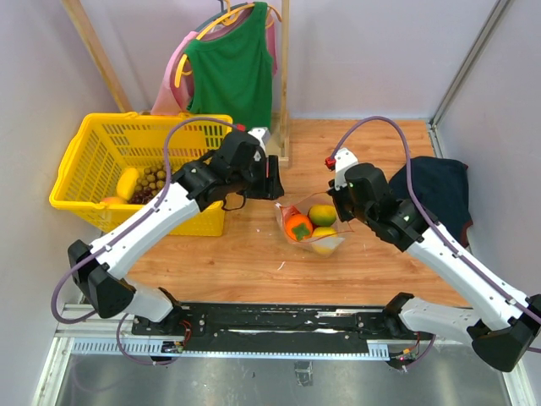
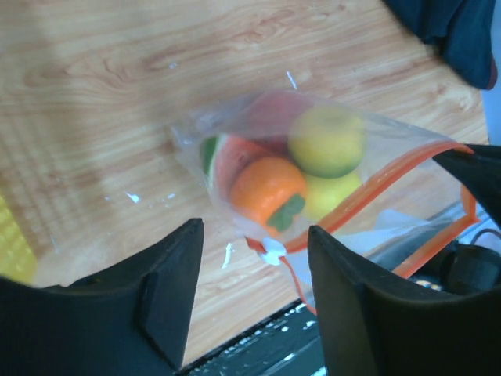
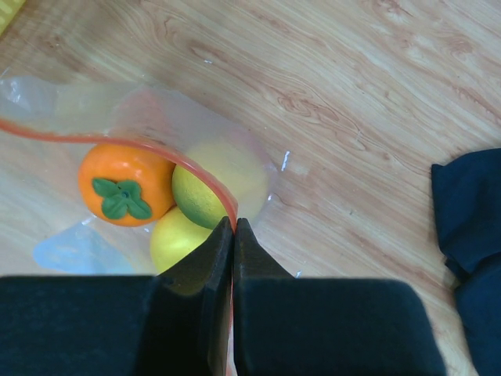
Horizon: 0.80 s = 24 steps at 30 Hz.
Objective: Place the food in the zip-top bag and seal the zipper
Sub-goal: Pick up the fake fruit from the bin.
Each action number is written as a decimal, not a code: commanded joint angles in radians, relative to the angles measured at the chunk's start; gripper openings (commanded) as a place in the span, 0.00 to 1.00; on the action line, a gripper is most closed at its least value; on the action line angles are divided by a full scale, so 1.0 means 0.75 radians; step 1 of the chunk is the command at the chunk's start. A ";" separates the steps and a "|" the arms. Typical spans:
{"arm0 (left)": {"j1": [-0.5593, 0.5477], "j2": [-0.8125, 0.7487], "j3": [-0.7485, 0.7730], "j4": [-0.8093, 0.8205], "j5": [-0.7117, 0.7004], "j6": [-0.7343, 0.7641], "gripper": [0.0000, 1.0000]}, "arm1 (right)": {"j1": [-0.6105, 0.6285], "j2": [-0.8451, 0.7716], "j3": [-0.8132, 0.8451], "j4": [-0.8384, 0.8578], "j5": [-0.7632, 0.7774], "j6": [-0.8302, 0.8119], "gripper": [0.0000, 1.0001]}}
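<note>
I see yellow basket (image 1: 84, 156) far left on wooden table (image 1: 254, 258). Behind it, wooden rack (image 1: 285, 76) at far centre: green top (image 1: 230, 72) on yellow hanger (image 1: 221, 19), pink garment (image 1: 169, 85) just left. Navy cloth heap (image 1: 439, 188) far right.

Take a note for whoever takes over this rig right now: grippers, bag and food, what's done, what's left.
The left gripper is open and empty, just short of the zip-top bag.
The right gripper is shut on the zipper.
The food, four pieces in view, sits inside the bag.
Done: bagging, it seems.
Left: sealing; in the left wrist view the zipper's two halves look apart.
</note>
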 commanded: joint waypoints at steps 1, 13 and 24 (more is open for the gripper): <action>0.032 -0.071 0.062 -0.028 -0.117 0.003 0.68 | 0.014 -0.013 -0.018 0.069 -0.025 0.032 0.01; 0.344 -0.170 0.129 -0.095 -0.206 0.064 0.95 | 0.013 -0.054 -0.047 0.113 -0.040 0.024 0.01; 0.819 -0.120 0.005 0.053 -0.178 0.038 0.99 | 0.014 -0.055 -0.064 0.120 -0.053 0.006 0.01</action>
